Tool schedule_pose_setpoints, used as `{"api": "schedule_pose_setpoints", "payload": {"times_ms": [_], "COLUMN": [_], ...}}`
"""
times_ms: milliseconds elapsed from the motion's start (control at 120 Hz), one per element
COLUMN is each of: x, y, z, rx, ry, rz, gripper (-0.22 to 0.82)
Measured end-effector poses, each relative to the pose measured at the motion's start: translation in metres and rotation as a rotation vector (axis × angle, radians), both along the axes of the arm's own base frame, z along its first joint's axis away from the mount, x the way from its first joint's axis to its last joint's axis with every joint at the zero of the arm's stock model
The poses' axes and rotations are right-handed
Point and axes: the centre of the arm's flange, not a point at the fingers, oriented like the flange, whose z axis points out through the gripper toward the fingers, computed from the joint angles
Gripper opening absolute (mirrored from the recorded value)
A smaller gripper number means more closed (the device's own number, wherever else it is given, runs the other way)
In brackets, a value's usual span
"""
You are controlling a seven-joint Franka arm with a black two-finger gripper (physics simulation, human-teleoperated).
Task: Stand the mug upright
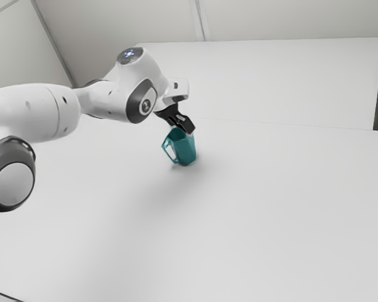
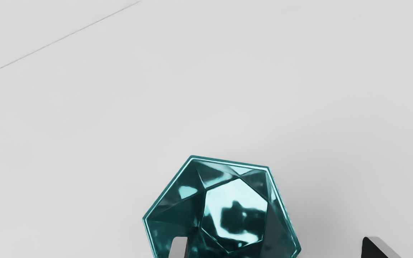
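In the exterior view the teal faceted mug (image 1: 185, 148) stands upright on the white table, its handle toward the exterior view's left. My gripper (image 1: 188, 131) is right at the mug's rim, reaching down from above. From the wrist view I look into the mug (image 2: 235, 215), its many-sided opening facing my hand. The gripper (image 2: 273, 243) is open there: one fingertip overlaps the mug's opening, the other is outside the rim over the table, with a gap between it and the mug. The handle is hidden in that view.
The white table (image 1: 252, 220) extends around the mug on all sides. A thin seam crosses the surface beyond the mug, and pale wall panels rise behind the table's far edge. My arm comes in from the exterior view's left.
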Motion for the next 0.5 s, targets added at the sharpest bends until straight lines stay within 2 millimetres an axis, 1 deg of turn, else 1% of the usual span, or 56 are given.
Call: {"api": "schedule_pose_setpoints", "payload": {"times_ms": [133,192,242,325,417,500], "x": [-0.017,-0.031,-0.044,-0.064,-0.075,-0.08], "y": [0.011,0.015,0.021,0.031,0.043,0.051], "z": [0.05,0.079,0.103,0.139,0.162,0.171], "rx": [-0.002,-0.008,-0.012,-0.016,-0.011,0.001], "ry": [0.012,0.03,0.051,0.09,0.132,0.169], "rz": [0.01,0.014,0.026,0.044,0.068,0.087], "gripper": [0.56,0.57,0.58,0.59,0.59,0.6]}}
